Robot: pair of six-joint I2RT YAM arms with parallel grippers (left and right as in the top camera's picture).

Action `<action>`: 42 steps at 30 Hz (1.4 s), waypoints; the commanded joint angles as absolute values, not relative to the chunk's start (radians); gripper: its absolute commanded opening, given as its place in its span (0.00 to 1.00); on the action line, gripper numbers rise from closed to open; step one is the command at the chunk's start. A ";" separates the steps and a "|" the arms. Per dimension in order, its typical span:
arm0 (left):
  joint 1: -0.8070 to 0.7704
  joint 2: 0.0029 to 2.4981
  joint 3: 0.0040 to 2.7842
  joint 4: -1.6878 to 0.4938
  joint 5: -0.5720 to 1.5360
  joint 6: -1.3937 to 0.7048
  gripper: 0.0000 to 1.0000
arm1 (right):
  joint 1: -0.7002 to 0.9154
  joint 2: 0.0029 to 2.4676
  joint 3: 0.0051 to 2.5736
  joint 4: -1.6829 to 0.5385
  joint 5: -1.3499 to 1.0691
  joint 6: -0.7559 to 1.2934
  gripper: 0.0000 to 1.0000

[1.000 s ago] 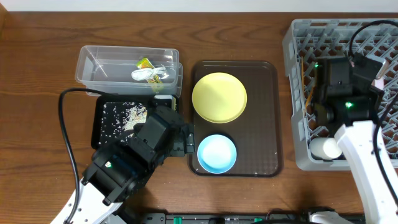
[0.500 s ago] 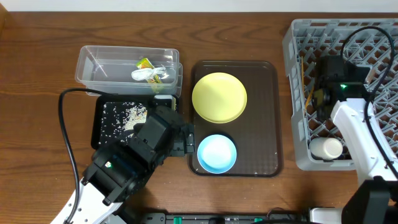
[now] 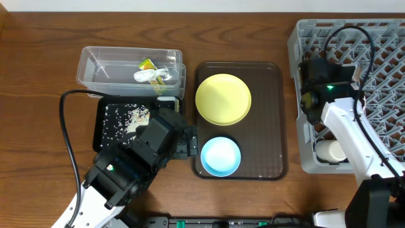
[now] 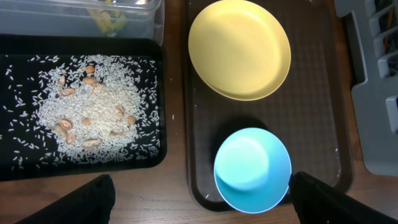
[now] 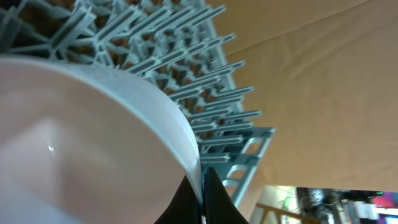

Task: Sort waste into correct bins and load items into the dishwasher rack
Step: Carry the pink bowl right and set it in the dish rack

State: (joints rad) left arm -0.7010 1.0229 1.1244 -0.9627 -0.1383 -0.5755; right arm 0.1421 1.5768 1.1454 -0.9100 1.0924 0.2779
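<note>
My right gripper is shut on the rim of the pinkish-white bowl, held on edge over the pegs at the left side of the grey dishwasher rack; the arm hides the bowl from overhead. The white cup and chopsticks lie in the rack. My left gripper is open and empty, just to the left of the light blue bowl. The yellow plate sits behind that bowl. The wrapper and white scrap lie in the clear tub. Rice covers the black tray.
The plate and blue bowl rest on the dark brown serving tray, between the bins and the rack. A black cable loops across the table left of my left arm.
My right arm has moved down over the rack, with the bowl in its grip. The left arm has not moved.
</note>
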 commanded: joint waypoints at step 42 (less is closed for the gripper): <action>-0.697 1.018 1.135 -0.965 -0.154 -0.569 0.91 | 0.303 1.686 1.152 -1.066 1.192 0.459 0.16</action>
State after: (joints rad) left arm -0.7010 1.0229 1.1244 -0.9627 -0.1383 -0.5755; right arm 0.2825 1.6878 1.1461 -1.0531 1.1946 0.3634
